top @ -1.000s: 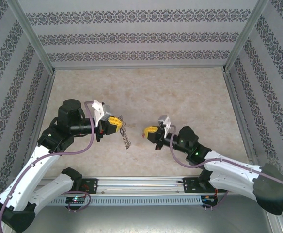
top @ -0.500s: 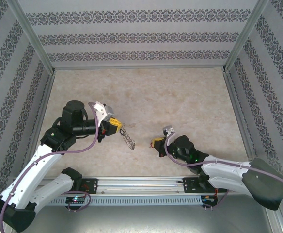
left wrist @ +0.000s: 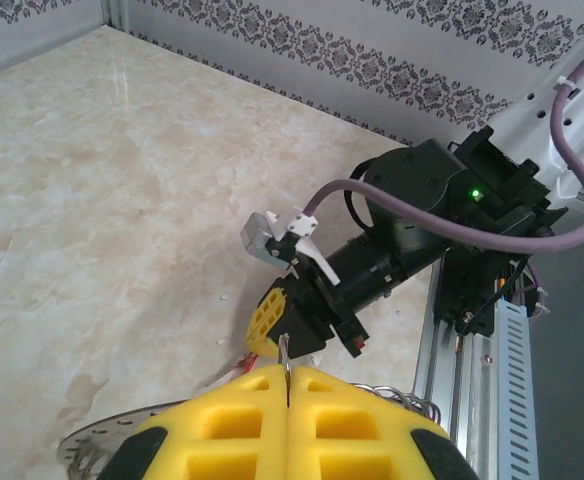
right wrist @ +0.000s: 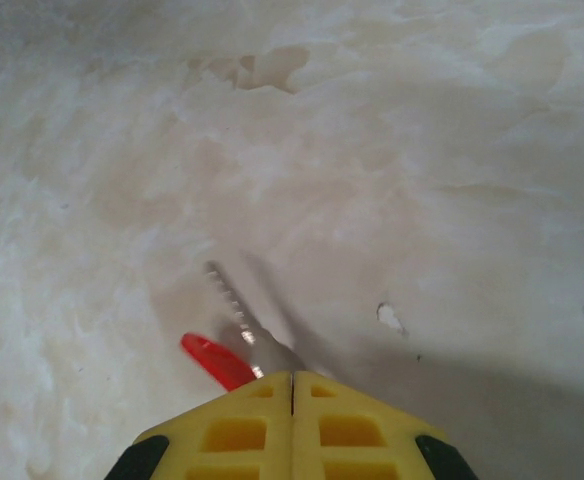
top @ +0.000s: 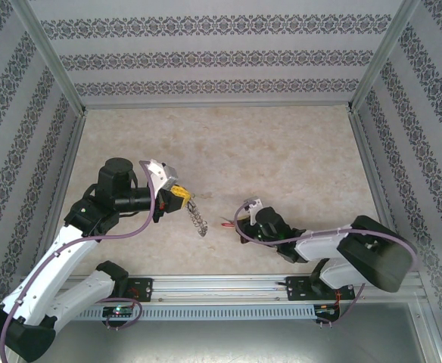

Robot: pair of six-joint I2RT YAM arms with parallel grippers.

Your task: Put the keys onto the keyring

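Two grippers, top view: left gripper (top: 182, 194) pinches the keyring (top: 198, 218), a grey meshed ring hanging edge-on left of centre; right gripper (top: 236, 221), low over the table (top: 281, 151), pinches the keys (top: 226, 222), a red speck just right of the ring, apart from it.
Left wrist view: yellow fingers (left wrist: 232, 430) pressed together at bottom edge; meshed rim lower left; right arm (left wrist: 402, 240) faces at mid-frame.
Right wrist view: jaws closed on red tag with toothed metal blade, lower centre; white flecks (right wrist: 390, 318) on the table at right.

Over the counter (top: 281, 151), the left tool (top: 180, 193) stands at 9 o'clock of the right tool (top: 241, 224). The keyring (top: 197, 218) hangs from the left tool's tip toward 5 o'clock. The keys (top: 226, 222) jut from the right tool toward 9 o'clock, near the keyring but apart from it.
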